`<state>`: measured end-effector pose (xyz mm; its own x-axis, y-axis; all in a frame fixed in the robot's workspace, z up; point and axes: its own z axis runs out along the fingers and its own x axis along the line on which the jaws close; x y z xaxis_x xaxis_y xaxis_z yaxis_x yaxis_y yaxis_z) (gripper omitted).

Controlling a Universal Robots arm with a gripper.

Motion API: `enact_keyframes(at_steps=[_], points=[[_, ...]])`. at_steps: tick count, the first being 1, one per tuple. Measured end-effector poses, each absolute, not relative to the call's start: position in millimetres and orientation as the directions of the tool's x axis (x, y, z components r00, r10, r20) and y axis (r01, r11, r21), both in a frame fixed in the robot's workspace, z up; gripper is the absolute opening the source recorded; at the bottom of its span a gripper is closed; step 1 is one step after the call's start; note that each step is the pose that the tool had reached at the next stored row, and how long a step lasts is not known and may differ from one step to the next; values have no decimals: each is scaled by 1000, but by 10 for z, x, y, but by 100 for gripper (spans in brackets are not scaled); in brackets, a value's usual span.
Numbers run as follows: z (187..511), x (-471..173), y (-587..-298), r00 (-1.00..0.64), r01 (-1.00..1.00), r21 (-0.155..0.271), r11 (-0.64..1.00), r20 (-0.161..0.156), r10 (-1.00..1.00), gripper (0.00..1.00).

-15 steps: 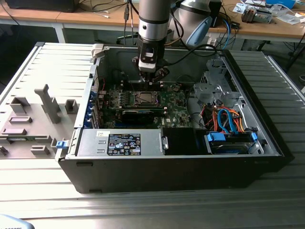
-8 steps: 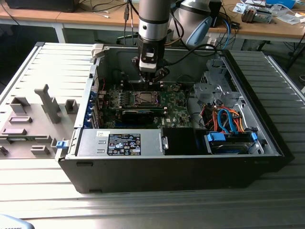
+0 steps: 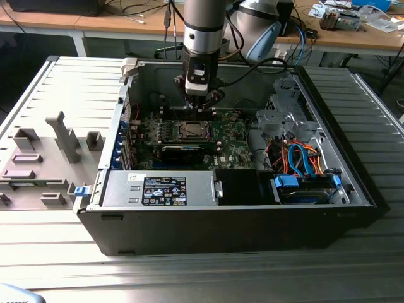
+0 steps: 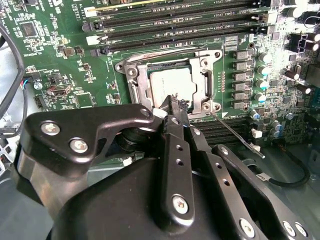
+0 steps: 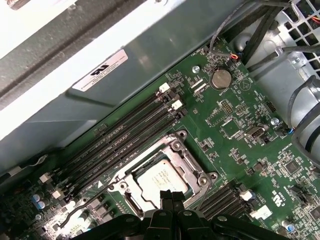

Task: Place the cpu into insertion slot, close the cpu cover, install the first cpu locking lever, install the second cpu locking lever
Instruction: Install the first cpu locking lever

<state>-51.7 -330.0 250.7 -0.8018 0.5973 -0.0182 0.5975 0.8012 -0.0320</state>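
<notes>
The cpu (image 4: 171,86) lies flat in the insertion slot (image 3: 192,130), its dull silver top showing in both wrist views (image 5: 159,179). The cpu cover (image 4: 142,86), a silvery frame, lies down around it. One thin locking lever (image 4: 235,135) angles away from the socket corner. Another lever (image 4: 165,52) runs along the socket edge beside the memory slots. My gripper (image 3: 201,108) hangs just above the socket. Its black fingers are shut together with nothing between them, tips (image 4: 176,102) over the cpu's edge (image 5: 171,195).
Long memory slots (image 4: 175,20) run beside the socket. A long black card (image 3: 186,151) sits in front of it. The case also holds a power supply (image 3: 158,189), orange and blue cables (image 3: 300,158) and a drive cage (image 3: 284,113). A grey fixture plate (image 3: 44,158) lies outside the case, at the exterior view's left.
</notes>
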Motion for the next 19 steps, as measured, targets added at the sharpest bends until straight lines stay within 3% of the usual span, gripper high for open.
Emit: enact_keyframes(at_steps=[19], points=[[2507,-517,-3300,-825,566,-32,824,-18,565,11]])
